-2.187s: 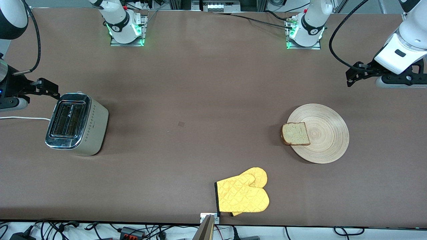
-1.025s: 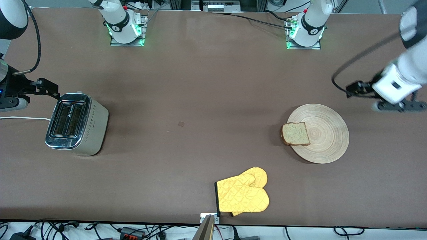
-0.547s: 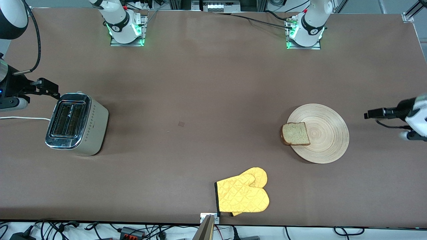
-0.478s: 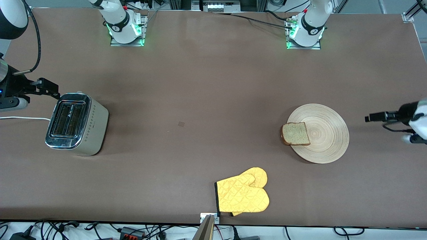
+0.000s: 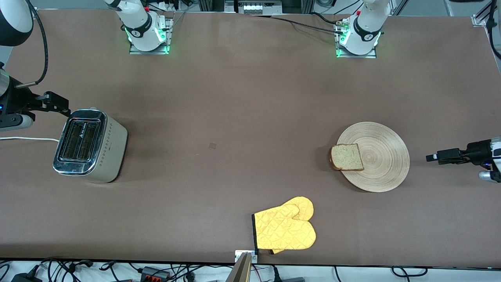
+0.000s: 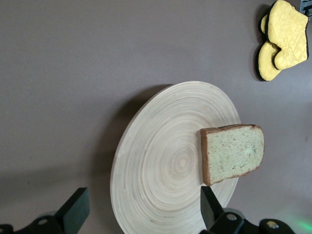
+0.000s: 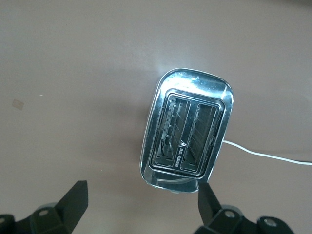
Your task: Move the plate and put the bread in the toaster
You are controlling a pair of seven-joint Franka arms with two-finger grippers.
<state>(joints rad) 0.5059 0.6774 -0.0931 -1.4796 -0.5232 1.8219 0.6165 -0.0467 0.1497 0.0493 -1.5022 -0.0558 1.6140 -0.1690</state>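
The pale wood plate (image 5: 381, 156) lies toward the left arm's end of the table. The brown bread slice (image 5: 346, 157) rests on the plate's rim on the side toward the toaster, overhanging a little. My left gripper (image 5: 432, 158) is open and empty, low beside the plate at the left arm's end, a gap from the rim. In the left wrist view the plate (image 6: 161, 165) and bread (image 6: 233, 152) lie just ahead of the gripper (image 6: 144, 197). The chrome-topped toaster (image 5: 88, 145) stands at the right arm's end, slots empty. My right gripper (image 5: 62, 105) waits open next to it, looking down on the toaster (image 7: 187, 131).
A yellow quilted oven mitt (image 5: 284, 228) lies near the table's front edge, nearer the front camera than the plate; it also shows in the left wrist view (image 6: 282, 36). The toaster's white cord (image 5: 27, 139) runs off the right arm's end.
My left arm has swung down from high over the left arm's end of the table to low beside the plate. Plate, bread, toaster and right arm have not moved.
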